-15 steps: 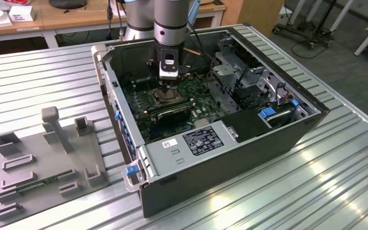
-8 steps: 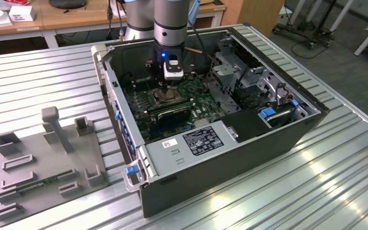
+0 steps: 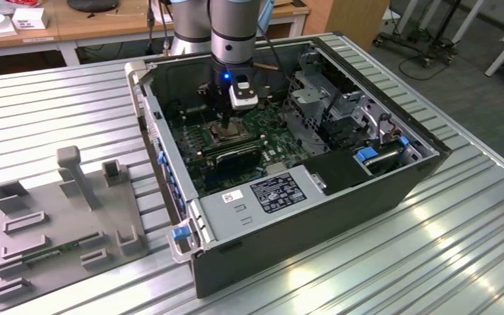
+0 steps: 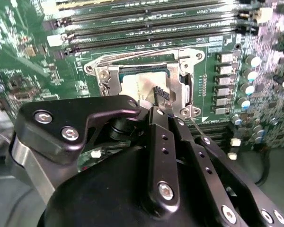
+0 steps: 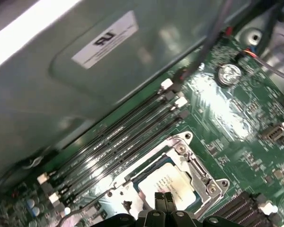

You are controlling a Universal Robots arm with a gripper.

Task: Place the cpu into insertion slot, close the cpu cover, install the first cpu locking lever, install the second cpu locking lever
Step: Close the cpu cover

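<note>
second wrist view: silver-grey cpu (image 4: 138, 86) lies framed by cpu cover (image 4: 105, 78).

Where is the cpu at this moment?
In the first wrist view the cpu sits in the insertion slot, beside the long black memory slots, directly below the gripper.

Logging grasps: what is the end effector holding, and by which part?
Nothing seems held: the end effector has its tips shut together over the flat silver-grey square cpu.
</note>
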